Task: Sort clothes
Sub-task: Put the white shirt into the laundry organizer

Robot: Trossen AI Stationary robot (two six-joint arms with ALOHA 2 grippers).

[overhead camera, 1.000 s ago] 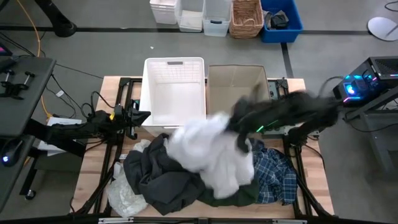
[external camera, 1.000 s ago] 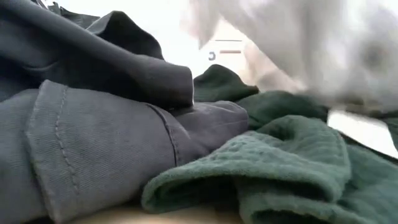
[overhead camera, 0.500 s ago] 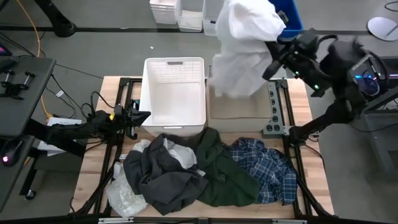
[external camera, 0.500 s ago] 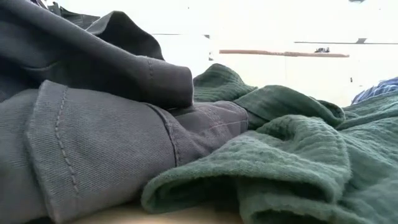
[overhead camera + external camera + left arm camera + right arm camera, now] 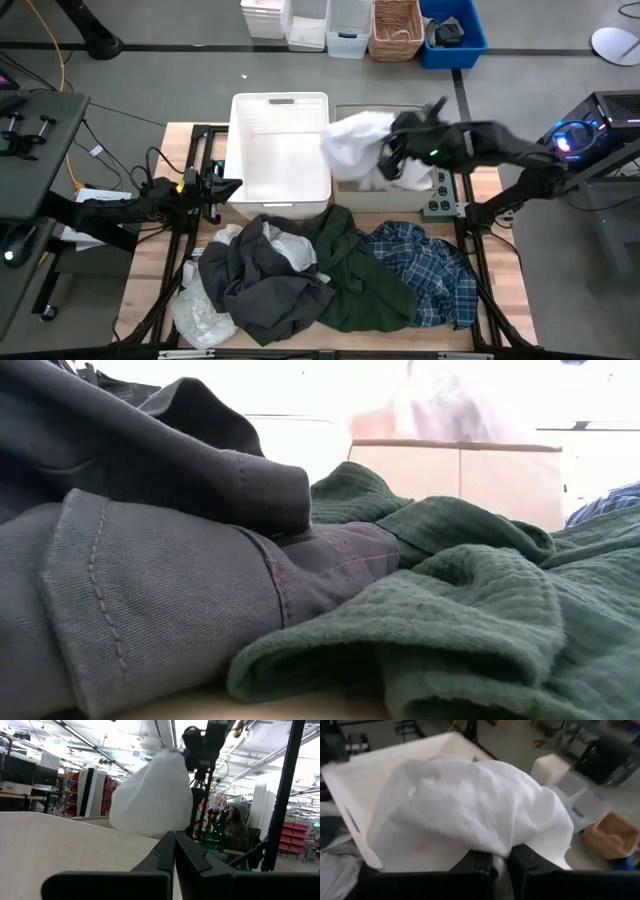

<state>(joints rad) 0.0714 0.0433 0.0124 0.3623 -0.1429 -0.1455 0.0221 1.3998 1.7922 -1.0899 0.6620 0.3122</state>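
Note:
My right gripper (image 5: 392, 152) is shut on a white garment (image 5: 357, 143), which hangs bunched over the tan cardboard box (image 5: 400, 190), beside the right rim of the white slatted basket (image 5: 279, 150). The garment also shows in the left wrist view (image 5: 152, 797) and the right wrist view (image 5: 470, 815). On the table's near half lies a pile: dark grey garments (image 5: 262, 282), a dark green one (image 5: 362, 285), a plaid shirt (image 5: 428, 268) and a white one (image 5: 203, 312). My left gripper (image 5: 174, 851) is shut and empty, left of the basket (image 5: 215, 188). My right gripper pinches a gathered bunch of the white garment (image 5: 506, 849) between its two fingers; the cloth billows over them and hides the place of contact. The garment is lifted clear and hangs slack in a rounded bundle (image 5: 150, 805) below the gripper, above the box.
The basket and the box stand side by side at the table's far edge. The pile covers most of the near half. In the low view the grey (image 5: 150, 590) and green (image 5: 450, 630) garments fill the foreground. Bins and a wicker basket (image 5: 396, 28) stand on the floor beyond.
My right gripper has pulled the white garment up off the pile, swung it high toward the table's far edge, then come down over the box beside the basket. The garment has gone from spread over the pile to a hanging bundle. The grey and green garments lie uncovered.

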